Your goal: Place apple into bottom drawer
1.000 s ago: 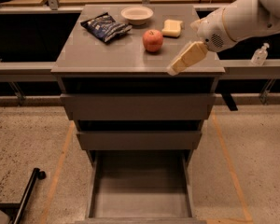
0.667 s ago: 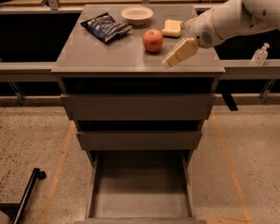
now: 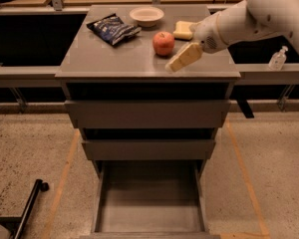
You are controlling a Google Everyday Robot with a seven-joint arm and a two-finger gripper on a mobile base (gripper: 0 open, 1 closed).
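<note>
Gripper (image 3: 182,58) closer beside apple (image 3: 163,43), sponge (image 3: 182,30) mostly visible

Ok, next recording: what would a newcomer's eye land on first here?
First, the big white arm extending from the upper right, with its gripper low over the cabinet top, just right of the red apple. Next, the bottom drawer near the floor, pulled open and showing a bare grey floor. Behind the apple sit a white bowl, a dark snack bag and a yellow sponge.
</note>
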